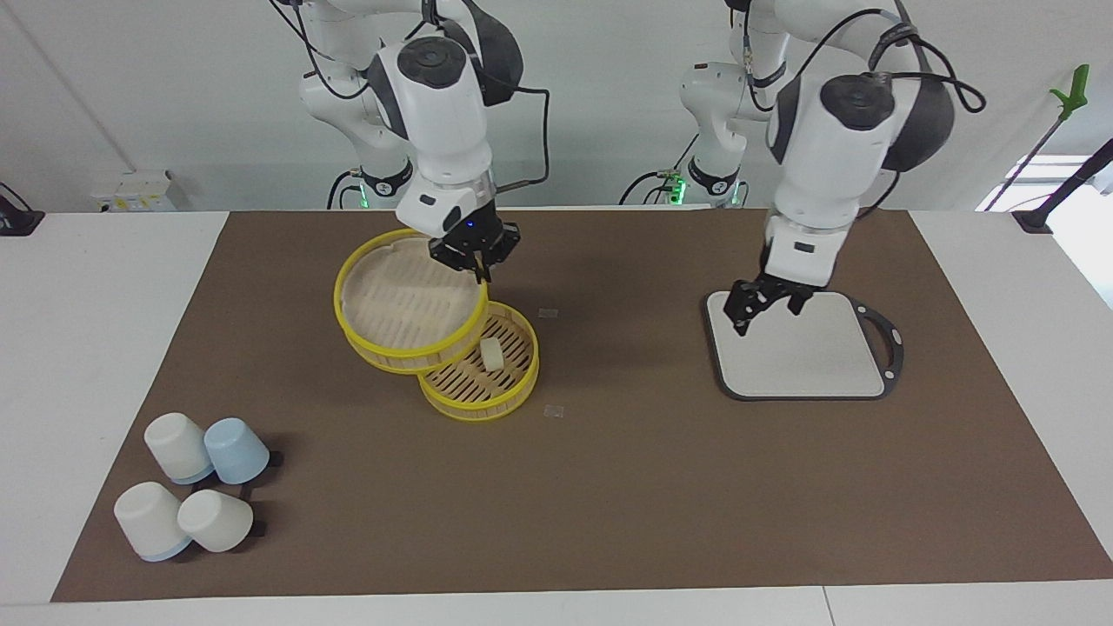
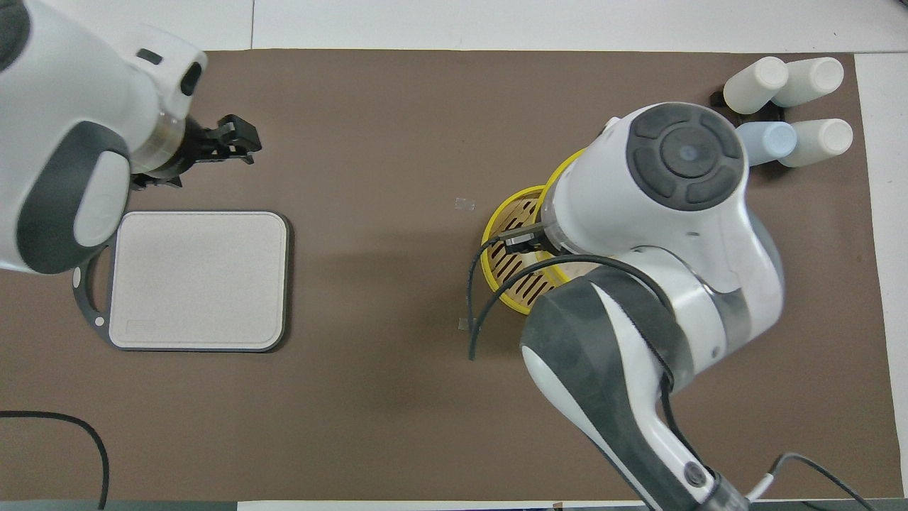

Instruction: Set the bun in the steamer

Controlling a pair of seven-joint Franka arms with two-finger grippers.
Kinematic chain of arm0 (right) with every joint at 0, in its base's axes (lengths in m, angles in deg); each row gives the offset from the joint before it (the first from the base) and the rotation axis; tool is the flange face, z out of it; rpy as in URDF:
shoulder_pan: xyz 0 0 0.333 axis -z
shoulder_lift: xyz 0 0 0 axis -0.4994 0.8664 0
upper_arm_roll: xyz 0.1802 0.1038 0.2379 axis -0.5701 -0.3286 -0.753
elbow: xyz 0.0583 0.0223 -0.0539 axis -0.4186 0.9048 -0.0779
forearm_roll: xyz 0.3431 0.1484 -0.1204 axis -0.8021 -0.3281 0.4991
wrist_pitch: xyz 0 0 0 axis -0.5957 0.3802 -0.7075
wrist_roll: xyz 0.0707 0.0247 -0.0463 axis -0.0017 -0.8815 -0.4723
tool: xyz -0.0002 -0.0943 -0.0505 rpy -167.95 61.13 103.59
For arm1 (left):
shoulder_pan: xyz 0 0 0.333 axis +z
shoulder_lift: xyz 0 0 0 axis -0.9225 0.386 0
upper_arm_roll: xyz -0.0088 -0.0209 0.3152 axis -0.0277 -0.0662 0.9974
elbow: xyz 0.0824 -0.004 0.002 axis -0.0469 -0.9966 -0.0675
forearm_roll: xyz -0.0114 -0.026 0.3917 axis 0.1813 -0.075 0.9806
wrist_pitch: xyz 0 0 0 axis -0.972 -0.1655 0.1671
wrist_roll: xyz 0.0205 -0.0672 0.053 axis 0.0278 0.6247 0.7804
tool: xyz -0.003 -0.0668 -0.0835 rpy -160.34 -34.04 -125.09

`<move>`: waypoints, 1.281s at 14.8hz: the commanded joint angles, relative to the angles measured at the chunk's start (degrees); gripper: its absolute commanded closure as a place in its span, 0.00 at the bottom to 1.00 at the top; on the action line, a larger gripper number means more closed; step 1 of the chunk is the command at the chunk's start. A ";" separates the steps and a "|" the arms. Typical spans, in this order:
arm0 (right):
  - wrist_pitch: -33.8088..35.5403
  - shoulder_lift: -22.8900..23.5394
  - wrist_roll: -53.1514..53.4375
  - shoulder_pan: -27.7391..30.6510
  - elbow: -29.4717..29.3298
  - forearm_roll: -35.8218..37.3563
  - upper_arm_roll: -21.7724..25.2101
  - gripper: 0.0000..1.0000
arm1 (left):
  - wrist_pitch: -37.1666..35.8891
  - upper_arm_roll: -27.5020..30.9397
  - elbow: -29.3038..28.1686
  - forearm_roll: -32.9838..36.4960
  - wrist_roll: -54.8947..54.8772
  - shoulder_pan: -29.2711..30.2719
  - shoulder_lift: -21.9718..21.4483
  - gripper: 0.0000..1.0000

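I see the bun [image 1: 492, 354] lying on the slatted floor of the steamer [image 1: 513, 387], which sits on the brown mat [image 1: 609, 487] toward the right arm's end of the worktop [image 1: 87, 348]. In the overhead view my right arm hides the bun, and only a strip of the steamer's slats and rim shows.

The lid [image 1: 409, 300] is tilted, its lower edge overlapping the steamer's rim on the side toward the right arm's end. My right claw [image 1: 475, 252] is clamped on the lid's raised rim, holding it up at an angle. The lid shows its pale woven top, with nothing on it.

My left claw [image 1: 769, 304] hangs high above the mat near the grey board [image 1: 800, 348], and grips nothing. From the facing view its fingers look parted. The board lies flat toward the left arm's end of the mat, with a dark frame and a handle loop. A small embossed mark sits in one corner; I can't read it.

Four upturned cups [image 1: 191, 491] are clustered at the mat's corner, farther from the robots than the steamer: three white, one pale blue. Two small clear squares [image 1: 553, 411] lie on the mat beside the steamer.
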 commanded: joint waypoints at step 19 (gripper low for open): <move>-19.24 1.13 6.68 -3.50 11.97 -0.49 0.26 1.00 | -8.79 -0.49 -10.32 -1.95 -19.04 10.33 -14.05 0.00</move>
